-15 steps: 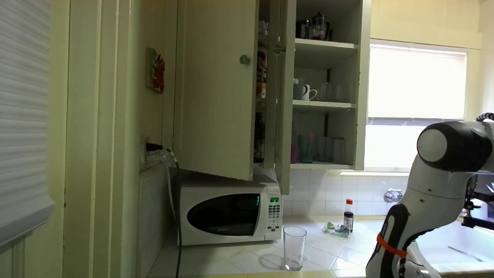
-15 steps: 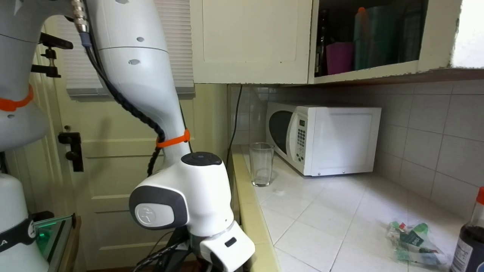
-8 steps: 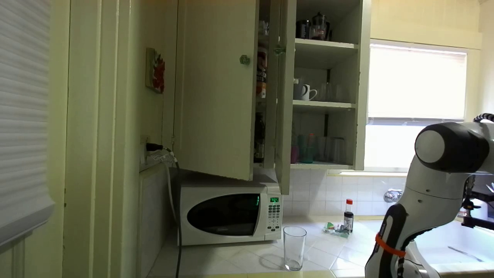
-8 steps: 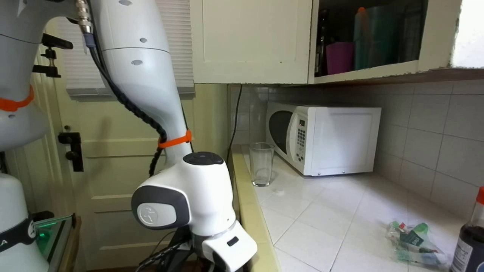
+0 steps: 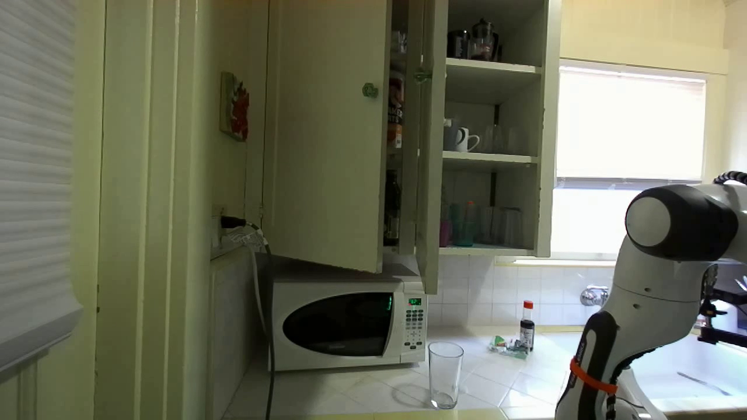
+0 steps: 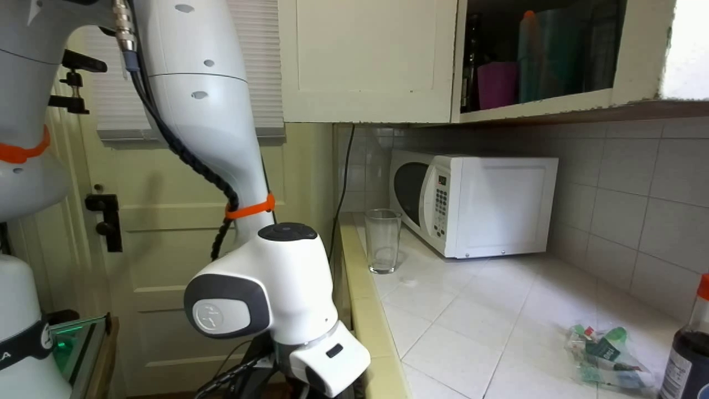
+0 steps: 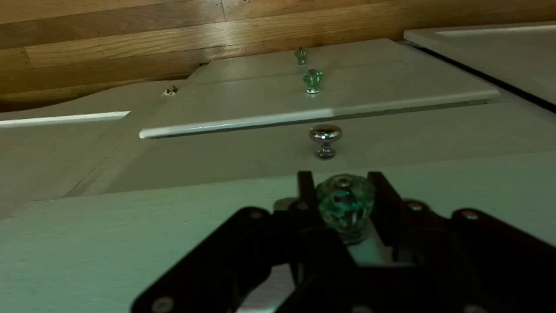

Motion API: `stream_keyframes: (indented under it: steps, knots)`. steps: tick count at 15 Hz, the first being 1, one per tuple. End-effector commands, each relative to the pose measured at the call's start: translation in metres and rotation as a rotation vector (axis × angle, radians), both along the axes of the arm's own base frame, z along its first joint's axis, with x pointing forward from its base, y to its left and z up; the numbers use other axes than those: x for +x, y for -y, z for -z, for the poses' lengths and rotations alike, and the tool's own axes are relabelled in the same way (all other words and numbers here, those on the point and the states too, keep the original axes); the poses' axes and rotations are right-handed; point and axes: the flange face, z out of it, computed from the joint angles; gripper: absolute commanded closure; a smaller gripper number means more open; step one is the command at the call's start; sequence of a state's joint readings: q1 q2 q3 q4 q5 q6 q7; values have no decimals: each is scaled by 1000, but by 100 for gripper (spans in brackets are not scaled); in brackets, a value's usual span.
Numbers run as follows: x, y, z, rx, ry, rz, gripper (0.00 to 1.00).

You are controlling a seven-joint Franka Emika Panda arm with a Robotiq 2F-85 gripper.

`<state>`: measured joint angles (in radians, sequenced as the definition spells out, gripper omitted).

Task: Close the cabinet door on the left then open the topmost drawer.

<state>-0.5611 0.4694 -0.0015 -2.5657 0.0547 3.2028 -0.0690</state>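
In the wrist view a green glass knob [image 7: 345, 208] sits between the black fingers of my gripper [image 7: 340, 180], and they press it from both sides. The pale front [image 7: 173, 226] behind this knob looks like the topmost drawer. How far it stands out I cannot tell. In an exterior view the left cabinet door [image 5: 327, 146], with a green knob, stands partly open above the microwave. The gripper's fingers lie below the frame in both exterior views; only the arm's white wrist [image 6: 331, 360] shows, beside the counter edge.
Below the held knob are a silver knob [image 7: 325, 140] and a lower drawer front with a green knob [image 7: 312, 81]. A second cabinet door [image 5: 430, 151] is swung wide. On the counter stand a glass [image 5: 446, 375], a microwave [image 5: 350, 321] and a sauce bottle [image 5: 527, 328].
The arm's wrist first shifted slightly toward the counter, then drew back a little from it. The cabinet doors have not moved.
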Motion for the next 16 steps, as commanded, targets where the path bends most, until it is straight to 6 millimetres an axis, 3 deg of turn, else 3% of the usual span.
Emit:
stream_keyframes:
  steps: [1, 12, 13, 15, 16]
  knots:
    - [-29, -19, 9, 11, -51, -63, 91]
    - [-80, -50, 13, 19, -80, -162, 91]
    - [-65, -39, 23, 18, -84, -165, 91]
    - [-66, -38, 19, 13, -86, -150, 91]
    - [-65, -37, 17, 2, -84, -136, 41]
